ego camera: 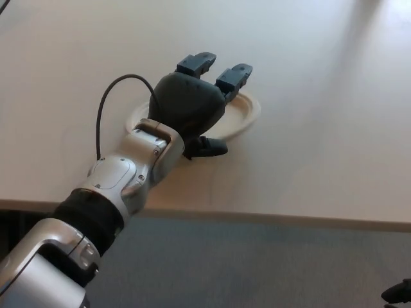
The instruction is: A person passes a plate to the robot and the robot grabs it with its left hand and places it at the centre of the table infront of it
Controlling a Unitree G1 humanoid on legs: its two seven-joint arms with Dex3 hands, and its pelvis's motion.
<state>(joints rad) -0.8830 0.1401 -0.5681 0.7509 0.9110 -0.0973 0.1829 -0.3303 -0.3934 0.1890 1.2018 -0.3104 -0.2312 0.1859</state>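
Observation:
A cream-white plate is still tilted, not yet flat on the pale table, a little left of the middle. My left hand hovers over the plate's middle and hides most of it. The hand is open. Its two fingers stretch out past the plate's far rim, and its thumb sticks out by the near rim. A small dark piece at the bottom right corner may be my right hand; too little of it shows to read it.
The table's front edge runs across the lower picture, with grey floor below it. A black cable loops from my left forearm.

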